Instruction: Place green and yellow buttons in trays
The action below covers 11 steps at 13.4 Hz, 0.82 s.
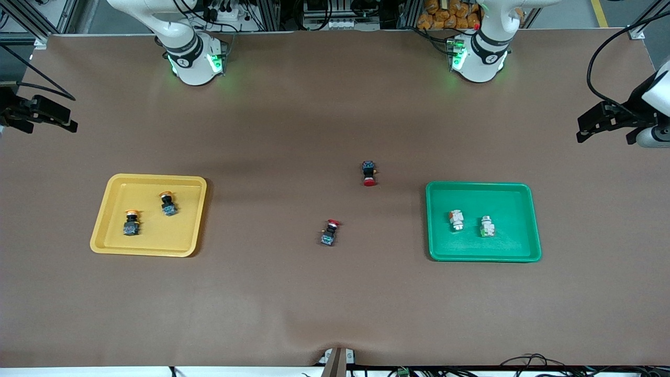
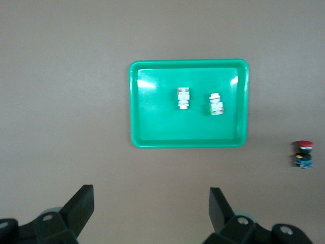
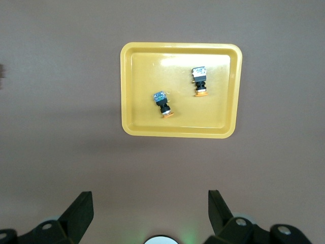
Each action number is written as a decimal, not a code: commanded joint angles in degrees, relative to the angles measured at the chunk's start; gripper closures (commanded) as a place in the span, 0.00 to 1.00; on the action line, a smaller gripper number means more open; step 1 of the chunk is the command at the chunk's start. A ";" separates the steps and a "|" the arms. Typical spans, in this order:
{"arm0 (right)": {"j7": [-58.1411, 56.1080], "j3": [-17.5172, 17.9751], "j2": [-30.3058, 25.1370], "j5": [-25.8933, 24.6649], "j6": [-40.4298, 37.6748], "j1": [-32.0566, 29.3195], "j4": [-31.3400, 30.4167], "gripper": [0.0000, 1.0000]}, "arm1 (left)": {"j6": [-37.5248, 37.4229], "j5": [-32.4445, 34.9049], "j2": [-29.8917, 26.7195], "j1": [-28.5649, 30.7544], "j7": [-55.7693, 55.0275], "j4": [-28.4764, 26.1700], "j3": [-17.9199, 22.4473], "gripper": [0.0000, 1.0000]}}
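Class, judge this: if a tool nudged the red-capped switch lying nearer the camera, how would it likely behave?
The red-capped switch lies on its side on the brown table cover; its round cap suggests it may pivot or roll slightly. It looks rigid, probably light, so it would likely skid.

The table [image 1: 293, 120] is covered with a matt brown, cloth-like sheet that lies flat at its front edge. The yellow tray [image 1: 107, 209] and green tray [image 1: 523, 209] look like smooth, glossy plastic with bright highlights. Both pincers' fingers [image 2: 81, 208] are matt black.
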 commanded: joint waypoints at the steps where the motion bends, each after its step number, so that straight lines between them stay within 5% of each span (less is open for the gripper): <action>1: 0.70 1.26 -1.79 -2.05 0.44 -0.84 -1.25 0.00 | -1.48 -4.06 1.09 1.62 1.64 1.63 -0.01 0.00; 11: 0.61 1.26 -1.70 -2.14 0.00 -0.49 -1.08 0.00 | -1.57 -3.27 1.54 1.01 1.38 1.37 -0.53 0.00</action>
